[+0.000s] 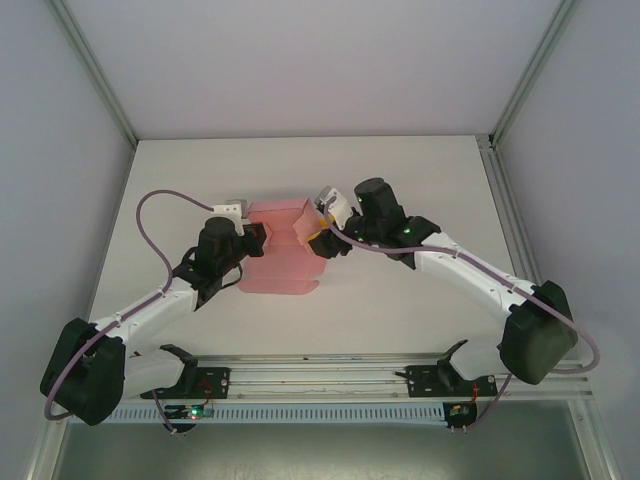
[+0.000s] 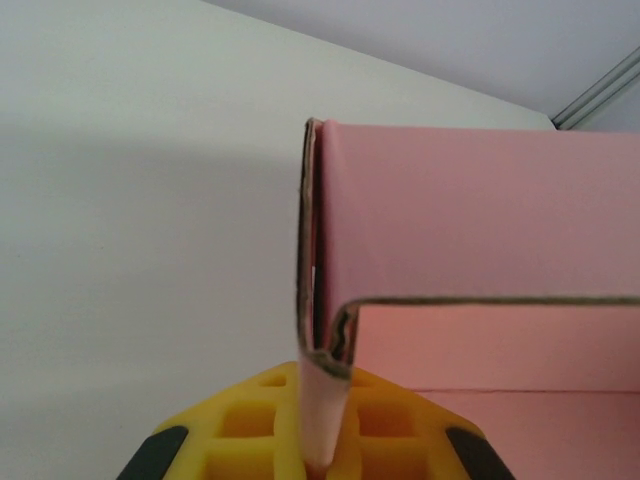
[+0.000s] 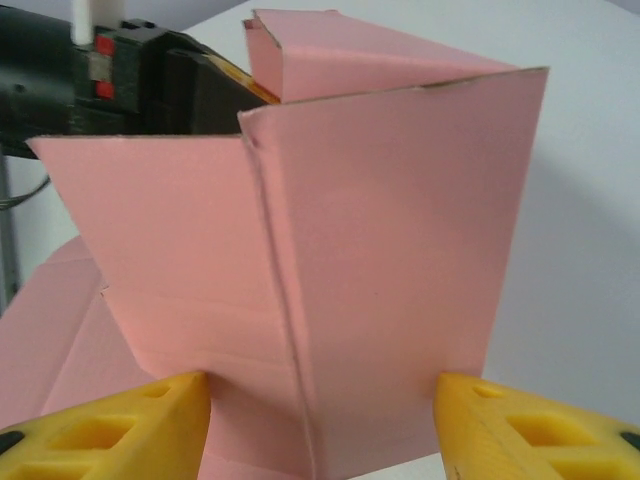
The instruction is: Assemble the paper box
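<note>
On the bench [image 1: 400,180], the half-folded paper box [image 1: 280,262] has one wall [image 2: 312,250] pinched by the left tool [image 2: 322,440] while the half-wide right tool [image 3: 320,420] straddles raised panels [image 3: 400,250], grip unclear; squeezing askew could crush them.

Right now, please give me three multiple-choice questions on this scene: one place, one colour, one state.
1. Where is the paper box? A. between the two grippers; B. at the far right corner; C. on the arm bases.
2. What colour are the fingers of the right gripper? A. green; B. blue; C. yellow.
3. The left gripper is: A. open; B. shut on the paper box; C. shut on nothing.
Answers: 1 A, a gripper sits at each side; 2 C, yellow flanks the box; 3 B, a folded edge is pinched.
</note>
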Controlling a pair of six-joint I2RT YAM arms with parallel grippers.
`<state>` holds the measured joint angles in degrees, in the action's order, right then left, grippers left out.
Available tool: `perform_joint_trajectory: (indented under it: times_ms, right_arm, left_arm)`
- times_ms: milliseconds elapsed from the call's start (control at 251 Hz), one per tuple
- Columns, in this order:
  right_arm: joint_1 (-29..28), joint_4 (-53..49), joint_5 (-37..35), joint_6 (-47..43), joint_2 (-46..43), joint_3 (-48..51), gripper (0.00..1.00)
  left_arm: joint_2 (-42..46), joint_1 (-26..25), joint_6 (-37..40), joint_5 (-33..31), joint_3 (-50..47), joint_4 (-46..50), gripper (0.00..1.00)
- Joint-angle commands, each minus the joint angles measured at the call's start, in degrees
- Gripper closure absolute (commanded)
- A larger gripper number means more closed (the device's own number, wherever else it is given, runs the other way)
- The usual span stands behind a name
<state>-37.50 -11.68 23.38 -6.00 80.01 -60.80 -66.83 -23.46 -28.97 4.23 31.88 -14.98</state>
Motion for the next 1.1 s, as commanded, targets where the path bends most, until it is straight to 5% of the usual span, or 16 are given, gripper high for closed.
perform_joint_trajectory:
  times_ms: [0,263,583,790,910,1097]
  right_arm:
    - [-2.5,5.5,-10.5,-0.7,1.6,-0.6,0.45]
    - [-6.4,14.8,-38.3,1.2,6.6,0.0,0.56]
    - [-9.4,26.3,-66.1,0.9,14.3,-0.3,0.98]
    - [-8.0,26.9,-83.6,2.0,19.9,-2.8,1.00]
    - [-5.5,29.5,-89.2,0.9,22.2,-3.2,0.99]
    - [-4.7,42.9,-94.7,-12.1,26.3,-4.2,0.97]
  left_arm:
    - [1.5,0.6,0.2,1.2,1.4,-0.1,1.00]
    - [2.0,0.5,0.2,3.1,1.4,0.8,1.00]
    - [0.6,-3.6,-7.0,-6.3,4.8,5.5,1.00]
    - [-1.1,-8.8,-19.1,-17.2,9.5,15.2,1.00]
    - [-1.2,-10.4,-23.3,-18.4,10.9,17.8,1.00]
    - [-3.6,-12.5,-26.0,-20.0,14.2,21.5,1.00]
